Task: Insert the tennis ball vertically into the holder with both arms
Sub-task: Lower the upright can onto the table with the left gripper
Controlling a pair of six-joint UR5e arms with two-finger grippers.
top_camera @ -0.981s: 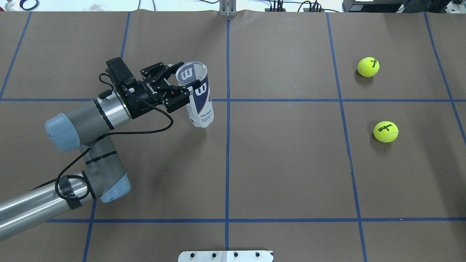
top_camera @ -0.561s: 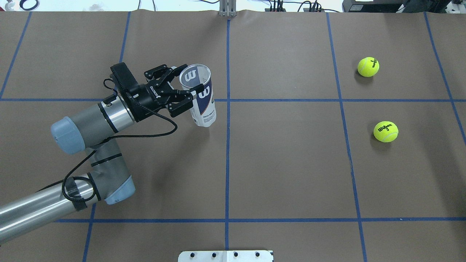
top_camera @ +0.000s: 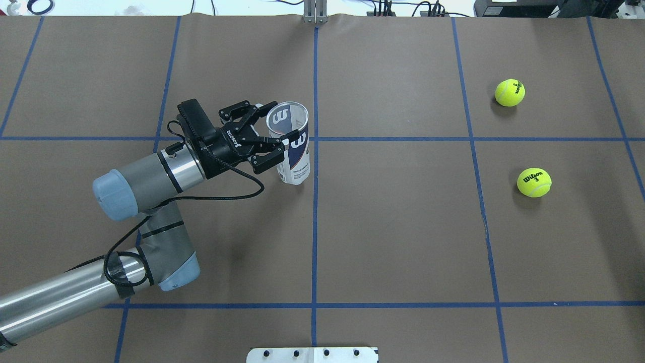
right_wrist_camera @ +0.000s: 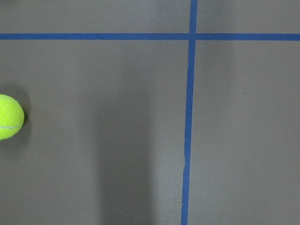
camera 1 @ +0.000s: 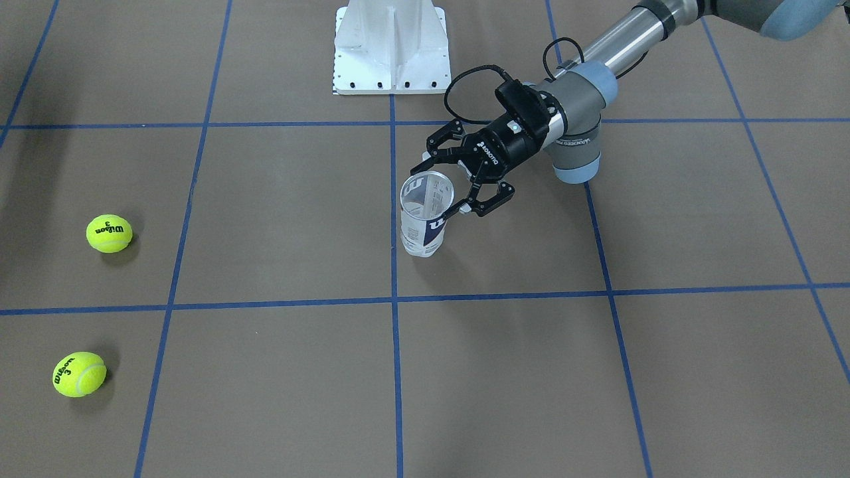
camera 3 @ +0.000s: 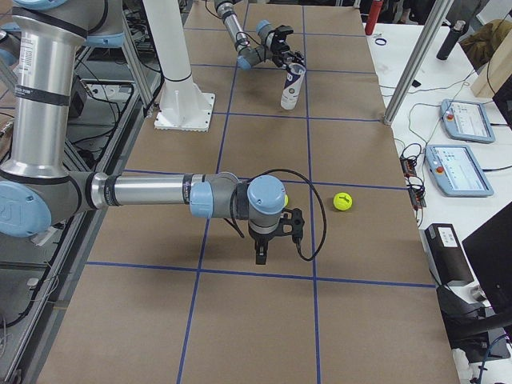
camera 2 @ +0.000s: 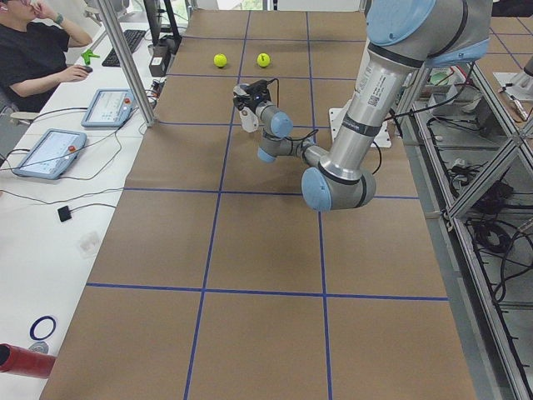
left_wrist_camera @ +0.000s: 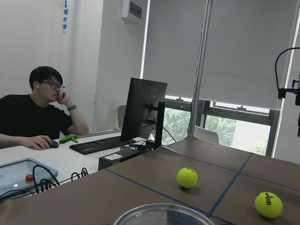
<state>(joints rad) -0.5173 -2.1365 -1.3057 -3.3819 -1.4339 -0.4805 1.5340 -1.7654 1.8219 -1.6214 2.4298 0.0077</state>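
Note:
The holder (top_camera: 295,154), a clear can with a navy and white label, is upright with its open mouth up, near the table's centre line. It also shows in the front view (camera 1: 424,222). My left gripper (top_camera: 276,122) is shut on its upper part, one finger on each side of the rim. I cannot tell whether its base touches the table. Two yellow tennis balls (top_camera: 510,93) (top_camera: 534,182) lie far to the right. My right gripper (camera 3: 258,252) points down near a ball (camera 3: 342,201). It shows in the right side view, and is open.
The table is brown paper with a grid of blue tape lines (top_camera: 315,227). The white robot base plate (camera 1: 390,46) is at the near edge. An operator (camera 2: 33,50) sits at a desk with tablets beyond the table's far edge.
My left gripper has carried the holder to the right, toward the centre tape line, and slightly nearer. The two balls have not moved.

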